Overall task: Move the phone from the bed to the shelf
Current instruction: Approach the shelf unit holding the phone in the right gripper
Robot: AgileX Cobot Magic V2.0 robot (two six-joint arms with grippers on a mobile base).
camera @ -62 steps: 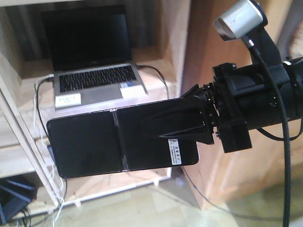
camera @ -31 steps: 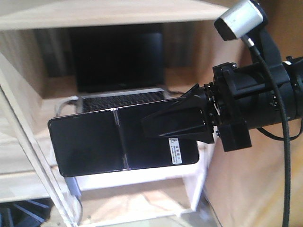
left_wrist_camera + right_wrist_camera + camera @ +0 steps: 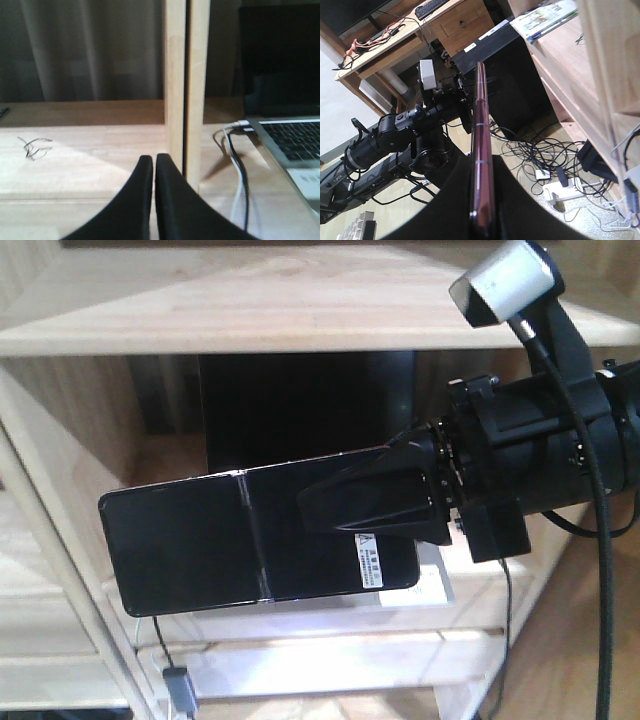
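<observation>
Front view soft and hazy; the shelf (image 3: 300, 310) has its top board washed pale by light from above, its recess dark; glare blooms just below the phone (image 3: 190, 540); left wrist view dim and blurred — a bright patch lies lower left; right wrist view sharper, its left side blown white.

Glossy black phone (image 3: 200, 545), pale grained wood shelf (image 3: 300, 305)

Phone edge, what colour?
The phone edge is pinkish-gold; clearest in the right wrist view.
</observation>
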